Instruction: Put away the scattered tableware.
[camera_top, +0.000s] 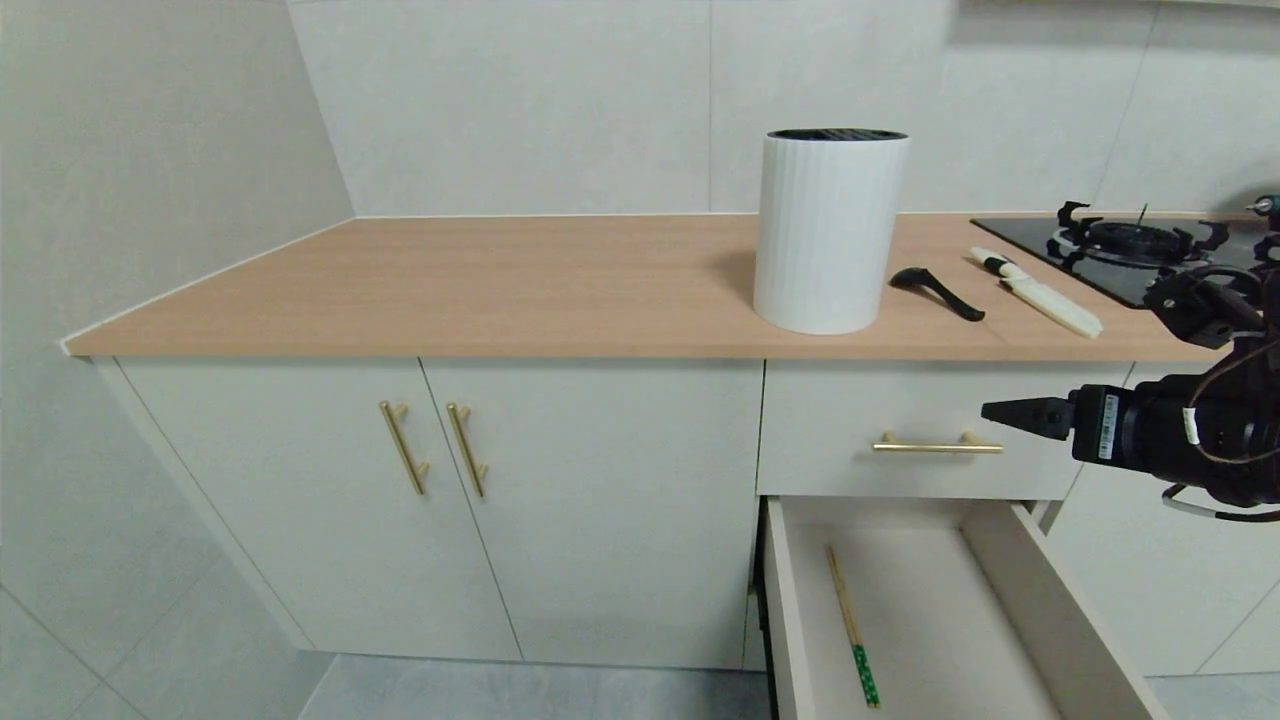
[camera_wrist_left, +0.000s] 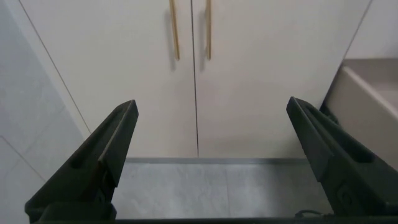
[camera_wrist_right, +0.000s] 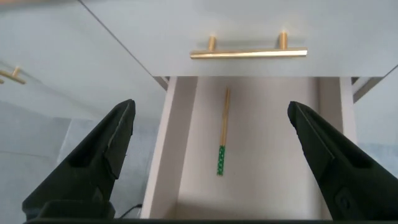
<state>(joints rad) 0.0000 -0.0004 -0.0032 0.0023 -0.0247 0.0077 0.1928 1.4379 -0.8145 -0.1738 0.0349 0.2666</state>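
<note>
I am in a home-style kitchen. Before me a wood-look countertop (camera_top: 500, 290) runs along pale tiled walls (camera_top: 520, 100), and a black glass gas hob (camera_top: 1130, 245) with pan supports is set into its right end. Under the top are cream cabinet doors (camera_top: 300, 500) with slim brass handles (camera_top: 405, 448), and beside them a shut drawer front above an open drawer (camera_top: 1040, 600) with chopsticks (camera_top: 852, 625) lying inside. On the counter are a white ribbed utensil holder (camera_top: 828, 230), a black spoon (camera_top: 938, 291) and a pale knife (camera_top: 1050, 300). The floor (camera_top: 500, 695) is grey tile.
</note>
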